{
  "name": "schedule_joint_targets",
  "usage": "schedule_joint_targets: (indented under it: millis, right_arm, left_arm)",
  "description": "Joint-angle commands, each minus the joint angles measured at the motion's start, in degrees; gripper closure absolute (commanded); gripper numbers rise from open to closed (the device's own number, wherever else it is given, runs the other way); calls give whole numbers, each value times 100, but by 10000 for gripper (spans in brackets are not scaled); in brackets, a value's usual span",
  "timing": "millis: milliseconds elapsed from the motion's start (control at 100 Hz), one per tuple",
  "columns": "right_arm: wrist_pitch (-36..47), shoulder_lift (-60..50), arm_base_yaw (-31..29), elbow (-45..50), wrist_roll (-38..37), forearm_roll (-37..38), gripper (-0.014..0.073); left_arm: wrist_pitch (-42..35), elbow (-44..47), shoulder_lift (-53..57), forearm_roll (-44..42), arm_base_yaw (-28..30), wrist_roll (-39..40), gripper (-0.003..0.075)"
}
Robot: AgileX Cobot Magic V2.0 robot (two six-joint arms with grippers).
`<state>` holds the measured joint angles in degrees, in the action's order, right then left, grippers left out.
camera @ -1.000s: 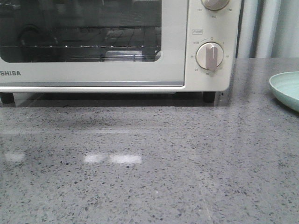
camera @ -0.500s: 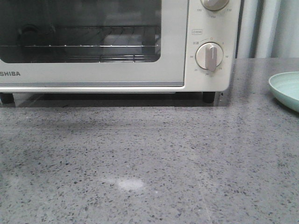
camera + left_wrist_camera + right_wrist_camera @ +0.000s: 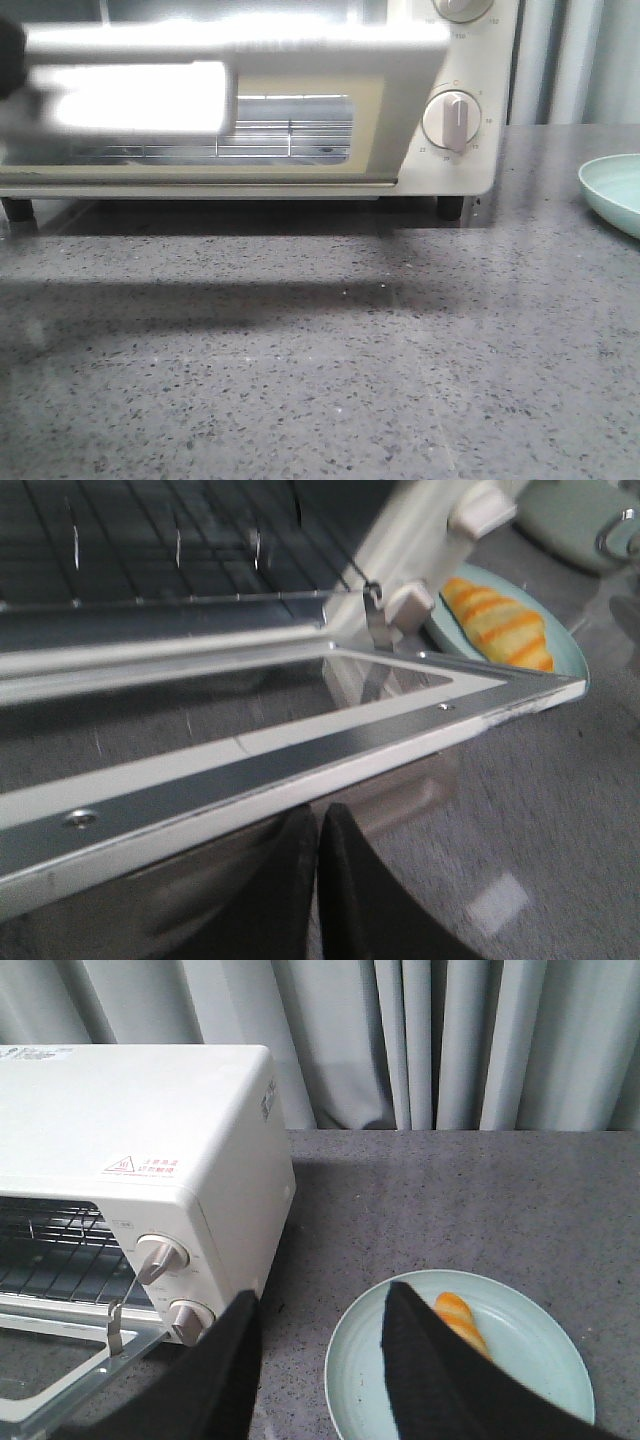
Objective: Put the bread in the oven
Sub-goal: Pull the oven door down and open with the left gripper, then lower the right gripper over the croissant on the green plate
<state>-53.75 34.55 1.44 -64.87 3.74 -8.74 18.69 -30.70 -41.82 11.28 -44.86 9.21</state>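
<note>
We see the oven (image 3: 150, 1150) with its door (image 3: 300, 750) swung part-way down on its hinge, glass pane framed in cream. In the front view the door is a bright, blurred band across the top left, and the lettering is hidden behind it. Through the opening the wire rack (image 3: 290, 130) shows, bare where visible.

The left fingers (image 3: 318, 880) are two dark pads pressed together, no gap between them, just under the door's free edge; whether they touch the door we cannot tell. Beyond that edge, past the door's corner, lies the bread (image 3: 500, 625) on a pale green plate (image 3: 570, 655).

The right fingers (image 3: 318, 1360) stand apart, gripping nothing. The plate sits on the grey speckled table (image 3: 450, 1200) just beyond and between them, beside the oven's dial side. The bread lies on the plate close behind the one finger, which covers most of it, so only an orange-yellow end shows. In the left wrist view its long axis runs along the plate, away from the oven; its far end is cut off by the door's corner. In the front view only the plate's edge shows.
</note>
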Motion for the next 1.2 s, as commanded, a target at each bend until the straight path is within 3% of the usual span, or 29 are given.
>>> schedule_joint_targets:
  millis: [0,350,610,710,1190]
  right_arm:
    - [211,131,7,-178,35,-35,340]
    - [-628,959,7,-210,35,48,340]
    - [-1091,2144,-3,-582,-304,1315,340]
    - [-1364,2711,-3,-685,-341,1448,340]
    - [-1048,4269,-3,-684,-374,1448,340]
  left_arm:
    - [-396,-179,405,177,-327,50,741]
    - [-463,-436,1230,-30,-786,64,742]
    - [-375,-580,1353,-332,-786,64,741]
    - [-375,-580,1353,-341,-786,64,741]
    - [-375,-580,1353,-341,-786,64,741]
